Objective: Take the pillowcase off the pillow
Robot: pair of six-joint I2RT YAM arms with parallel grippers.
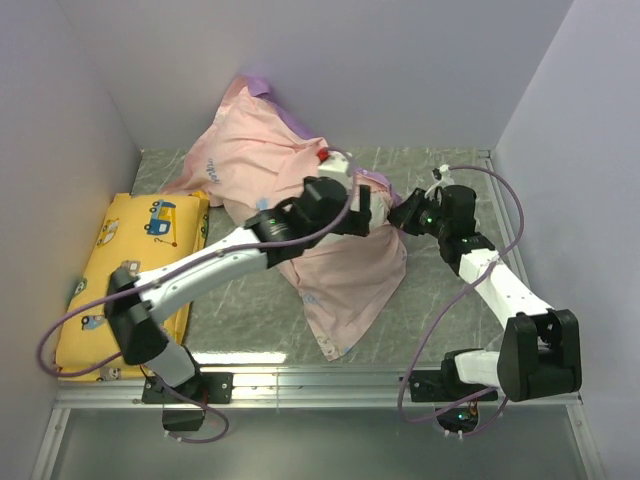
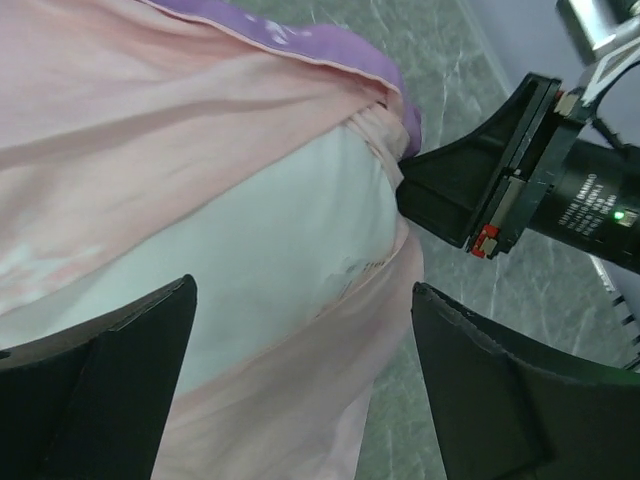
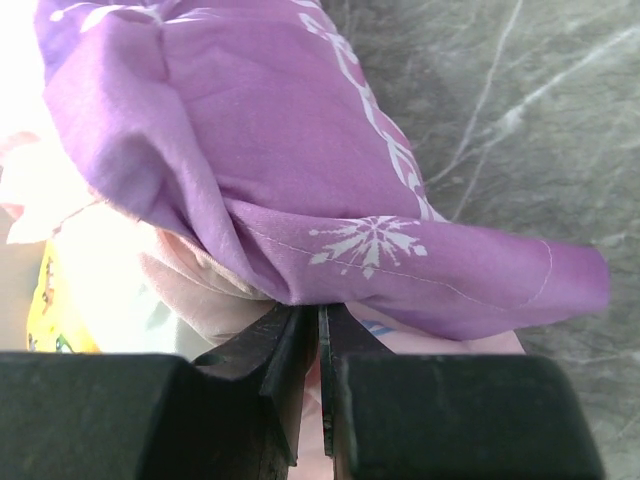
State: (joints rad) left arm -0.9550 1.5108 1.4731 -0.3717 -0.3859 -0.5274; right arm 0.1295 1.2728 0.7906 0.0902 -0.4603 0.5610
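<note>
The pillowcase (image 1: 300, 170) lies mid-table, mostly pale pink inner side out, with purple edges at the back. In the left wrist view the white pillow (image 2: 270, 240) shows through the case's opening, pink fabric (image 2: 150, 110) wrapped around it. My left gripper (image 1: 358, 210) is open, with its fingers (image 2: 110, 370) either side of the pillow's exposed end and holding nothing. My right gripper (image 1: 402, 214) is shut on a bunched purple fold of the pillowcase (image 3: 330, 170) with a white snowflake, right beside the left gripper. It also shows in the left wrist view (image 2: 450, 190).
A yellow cushion with cartoon vehicles (image 1: 130, 270) lies along the left wall. Grey walls close in the left, back and right. A metal rail (image 1: 320, 380) runs along the near edge. Marbled table surface (image 1: 450, 300) shows to the right of the case.
</note>
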